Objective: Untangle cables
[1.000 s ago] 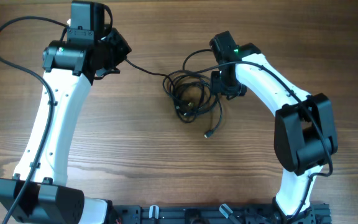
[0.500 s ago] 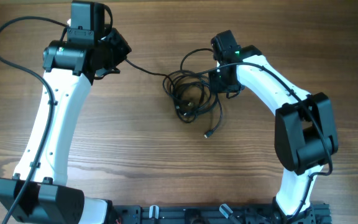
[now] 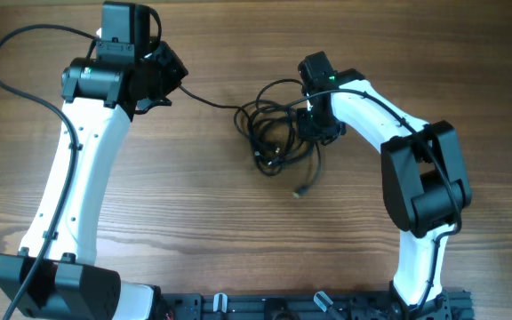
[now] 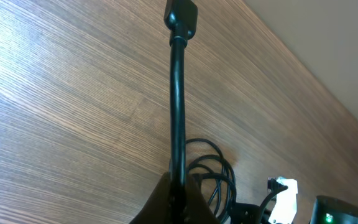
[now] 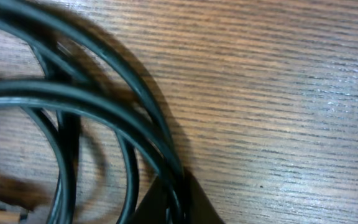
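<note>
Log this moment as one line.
left gripper shut on cable | right gripper shut on coil strand | coil knotted on table

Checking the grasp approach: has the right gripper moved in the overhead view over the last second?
Yes. The right gripper shifted slightly left, toward the cables, judged against the loose plug on the table, and shut on a strand.

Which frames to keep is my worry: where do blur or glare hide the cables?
Overhead: sharp, evenly lit, cables distinct. Left wrist: crisp, slight sheen along the held strand. Right wrist: strands too close, soft-edged, with glare on the table at right.
</note>
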Controlling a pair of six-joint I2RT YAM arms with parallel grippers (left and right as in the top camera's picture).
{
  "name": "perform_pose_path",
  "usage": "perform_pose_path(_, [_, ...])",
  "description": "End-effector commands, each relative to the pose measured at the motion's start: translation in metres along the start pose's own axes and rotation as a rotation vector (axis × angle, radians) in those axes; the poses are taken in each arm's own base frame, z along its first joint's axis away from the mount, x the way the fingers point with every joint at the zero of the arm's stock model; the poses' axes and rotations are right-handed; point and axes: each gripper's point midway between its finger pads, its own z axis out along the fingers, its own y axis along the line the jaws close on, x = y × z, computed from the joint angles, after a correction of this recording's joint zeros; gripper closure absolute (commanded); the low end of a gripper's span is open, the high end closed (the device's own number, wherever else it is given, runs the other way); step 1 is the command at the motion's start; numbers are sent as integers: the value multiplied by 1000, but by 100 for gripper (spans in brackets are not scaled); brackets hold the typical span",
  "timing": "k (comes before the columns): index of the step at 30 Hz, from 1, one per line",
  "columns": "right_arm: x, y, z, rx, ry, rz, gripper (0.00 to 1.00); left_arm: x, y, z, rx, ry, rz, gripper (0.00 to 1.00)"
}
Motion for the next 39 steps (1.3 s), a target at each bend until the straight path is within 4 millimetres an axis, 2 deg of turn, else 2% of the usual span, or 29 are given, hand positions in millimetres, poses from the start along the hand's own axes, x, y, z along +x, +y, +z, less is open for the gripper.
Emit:
perform_pose_path(1, [0,-12,-17,9,39,56,96,-15,16,4,-73,-63,7,96])
perform_pose_path(3, [-21,-25,-69,-10,-51,83,96,-29,31,2,-107,-99,-24,96])
perform_pose_path(4, [-33,-29,-102,-38,-117,65,96,-36,40,1,-119,-109,-47,96])
perform_pose_path(5, [-45,-33,-154,-104,-216,9,96,-44,50,-1,-132,-121,-72,96])
perform_pose_path(6, [-51,-41,-189,-129,-287,-2,96,-52,61,-3,-147,-133,-98,96])
perform_pose_path(7, [-55,-56,-238,-139,-390,15,96,-60,75,-5,-166,-144,-130,96])
perform_pose_path(9, [-51,-97,-317,-115,-564,101,96,-73,101,-11,-202,-164,-187,96])
perform_pose_path(11, [-39,-128,-370,-111,-689,169,96,-85,124,-17,-230,-187,-241,96])
perform_pose_path(13, [-23,-160,-406,-115,-784,256,96,-96,148,-24,-257,-211,-294,96])
perform_pose_path(14, [-15,-175,-415,-115,-809,301,96,-100,158,-27,-269,-221,-313,96])
perform_pose_path(16, [-3,-198,-424,-136,-836,361,96,-106,177,-33,-293,-235,-355,96])
perform_pose_path(19, [3,-214,-424,-153,-837,424,96,-110,191,-38,-314,-241,-349,96])
perform_pose_path(23, [8,-240,-423,-69,-844,537,96,-114,208,-45,-387,-260,-292,96])
perform_pose_path(28, [-3,-214,-408,-176,-788,411,96,-116,209,-46,-399,-252,-219,96])
perform_pose_path(29, [-11,-180,-402,-298,-762,255,96,-118,208,-46,-396,-258,-200,96])
perform_pose_path(30, [-13,-167,-398,-333,-744,209,96,-120,205,-45,-380,-261,-193,96])
perform_pose_path(31, [-16,-154,-390,-354,-709,179,96,-122,195,-41,-321,-252,-157,96])
perform_pose_path(33, [-23,-117,-367,-393,-619,68,96,-126,144,-33,-51,-213,-9,96])
perform_pose_path(35, [-27,-89,-345,-405,-537,15,96,-128,93,-44,213,-214,120,96])
perform_pose_path(37, [-32,-57,-327,-438,-470,-50,96,-130,42,-78,475,-245,190,96])
perform_pose_path(38, [-36,-50,-317,-426,-443,-51,96,-133,21,-102,584,-262,177,96])
perform_pose_path(39, [-40,-54,-304,-378,-408,19,96,-136,3,-127,675,-279,156,96])
